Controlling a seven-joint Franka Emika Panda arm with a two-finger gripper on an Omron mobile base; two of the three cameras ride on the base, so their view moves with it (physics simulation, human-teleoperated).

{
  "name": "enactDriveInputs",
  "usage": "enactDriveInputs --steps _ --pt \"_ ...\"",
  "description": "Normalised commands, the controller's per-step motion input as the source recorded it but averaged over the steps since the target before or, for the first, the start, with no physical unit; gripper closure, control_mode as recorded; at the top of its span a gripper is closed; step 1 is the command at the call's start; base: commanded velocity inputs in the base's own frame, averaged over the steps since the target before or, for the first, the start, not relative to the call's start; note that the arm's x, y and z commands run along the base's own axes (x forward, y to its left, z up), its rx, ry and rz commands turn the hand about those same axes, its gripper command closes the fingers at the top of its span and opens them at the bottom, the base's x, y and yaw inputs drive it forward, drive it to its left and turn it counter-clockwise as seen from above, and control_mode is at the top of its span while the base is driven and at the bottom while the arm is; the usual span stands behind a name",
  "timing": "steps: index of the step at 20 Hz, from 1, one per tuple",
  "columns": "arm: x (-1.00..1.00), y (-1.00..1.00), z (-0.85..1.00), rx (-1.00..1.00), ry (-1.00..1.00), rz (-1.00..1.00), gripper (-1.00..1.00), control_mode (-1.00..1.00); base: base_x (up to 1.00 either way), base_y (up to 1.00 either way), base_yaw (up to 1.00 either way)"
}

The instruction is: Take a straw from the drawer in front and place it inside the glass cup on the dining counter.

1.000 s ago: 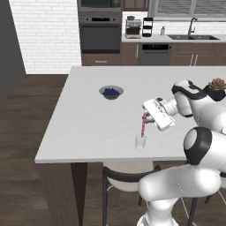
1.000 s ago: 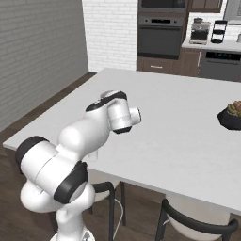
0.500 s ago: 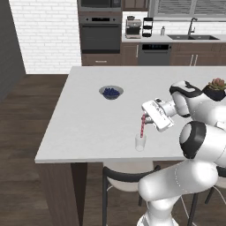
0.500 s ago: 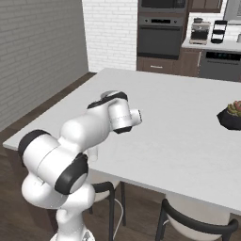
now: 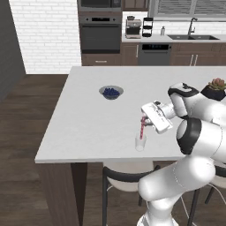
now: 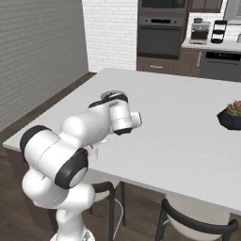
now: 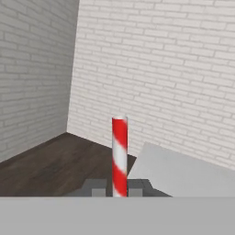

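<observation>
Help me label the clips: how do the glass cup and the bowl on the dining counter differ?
The glass cup is clear and narrow, with the red straw held at its mouth; the bowl is grey, wide and shallow, holding blue berries. The glass cup stands near the counter's front edge under the gripper, the bowl farther back, clear of the arm. Both sit upright on the dining counter.

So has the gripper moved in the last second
Yes, slightly. In the left base view the gripper still holds the straw upright over the glass cup, slightly lower than before.
</observation>
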Motion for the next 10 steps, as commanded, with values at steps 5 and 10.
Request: enactDriveInputs --steps 5,10 --pt "0.06 0.0 -0.05 0.0 0.0 0.0 1.0 -1.0 0.0 0.0 0.0" --pt "0.07 0.0 -0.02 0.0 0.0 0.0 1.0 -1.0 0.0 0.0 0.0"
